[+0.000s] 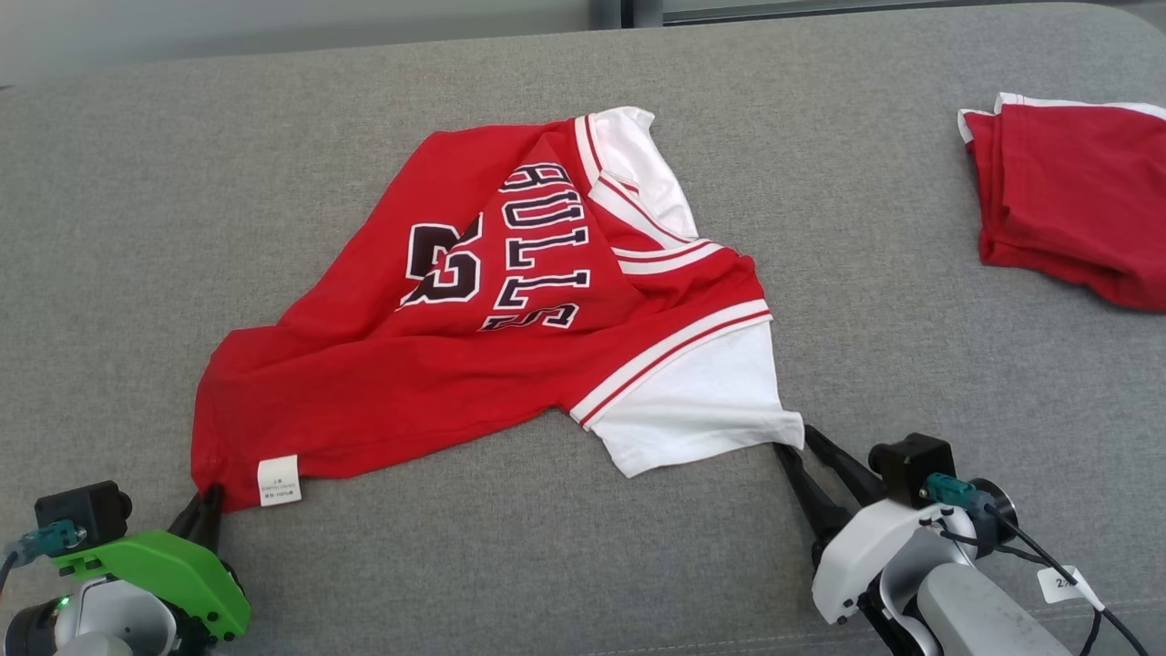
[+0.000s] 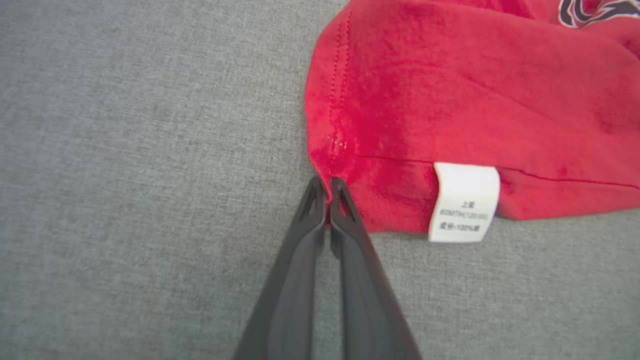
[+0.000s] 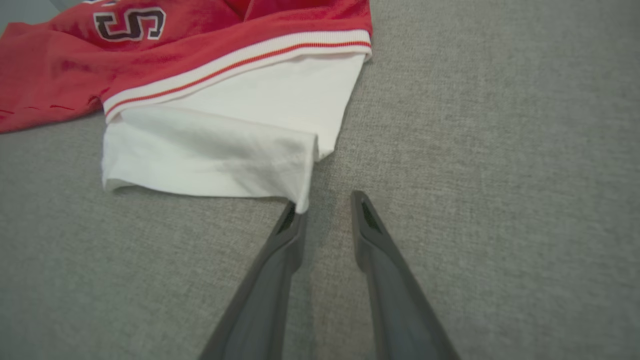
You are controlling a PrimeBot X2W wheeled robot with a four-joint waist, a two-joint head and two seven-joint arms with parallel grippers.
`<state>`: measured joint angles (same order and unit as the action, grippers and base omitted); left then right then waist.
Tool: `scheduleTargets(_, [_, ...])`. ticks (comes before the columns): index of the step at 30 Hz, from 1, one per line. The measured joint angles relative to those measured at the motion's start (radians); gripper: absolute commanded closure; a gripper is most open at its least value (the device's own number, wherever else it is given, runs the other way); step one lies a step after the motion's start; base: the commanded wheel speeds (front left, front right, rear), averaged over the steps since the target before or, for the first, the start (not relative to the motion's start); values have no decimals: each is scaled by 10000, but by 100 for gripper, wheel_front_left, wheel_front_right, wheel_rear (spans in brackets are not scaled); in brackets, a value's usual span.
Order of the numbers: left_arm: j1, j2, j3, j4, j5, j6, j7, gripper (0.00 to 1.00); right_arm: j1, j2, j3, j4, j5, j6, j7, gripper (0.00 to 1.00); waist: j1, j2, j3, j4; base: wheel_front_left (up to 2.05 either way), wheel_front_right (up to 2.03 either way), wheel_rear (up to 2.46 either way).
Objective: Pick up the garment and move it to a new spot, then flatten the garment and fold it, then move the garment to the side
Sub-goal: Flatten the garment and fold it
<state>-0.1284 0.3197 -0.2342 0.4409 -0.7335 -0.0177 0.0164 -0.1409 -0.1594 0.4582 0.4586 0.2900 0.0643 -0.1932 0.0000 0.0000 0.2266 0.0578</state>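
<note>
**Left gripper pinched on hem corner, right gripper parted at sleeve**

Nearest the camera, at the lower left, the left gripper (image 1: 208, 510) (image 2: 325, 187) with its green housing is seen closed tight. The near left hem corner of the red cloth jersey (image 1: 510, 364) (image 2: 450, 100) (image 3: 50, 75) is pinched between its two dark fingers.

Just to the right of that corner, a small white rectangular care label (image 1: 279, 480) (image 2: 464, 202) is sewn to the hem. Tiny grey print is carried on it; "100%" can be made out in the left wrist view, and the rest is too small to be read.

The jersey is spread crumpled across the middle of the grey woven fabric surface (image 1: 911, 273), partly folded over itself. "BULLS" is printed on it in dark, white-edged block letters, turned sideways. Beside the word, a large dark number is partly lost in a fold. White sleeves edged with red-and-white striped bands are seen on the jersey's right side.

At the lower right, the right gripper (image 1: 797, 442) (image 3: 325, 205) is held partly open with nothing clasped. One fingertip touches the near corner of the white sleeve (image 1: 701, 401) (image 3: 225, 145).

Well apart, at the far right edge, a second red cloth garment with white trim (image 1: 1070, 214) lies folded.
</note>
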Motion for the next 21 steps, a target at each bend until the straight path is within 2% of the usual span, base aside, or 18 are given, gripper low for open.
scheduleTargets(5, [-110,-25,-10,111,0,-13,-12,100,-44,-25,-56,0,0,-2,-58,51,0,0,-1,-14,0,0,0])
scheduleTargets(11, [-181,-29,4,280,0,-98,-125,100,-97,-25,-73,-4,0,-15,-86,51,0,0,-14,-14,0,0,0])
scheduleTargets(21, [-232,-2,98,387,0,-98,-276,100,-103,-17,-67,-25,2,-15,-146,63,0,0,-46,15,0,0,0])
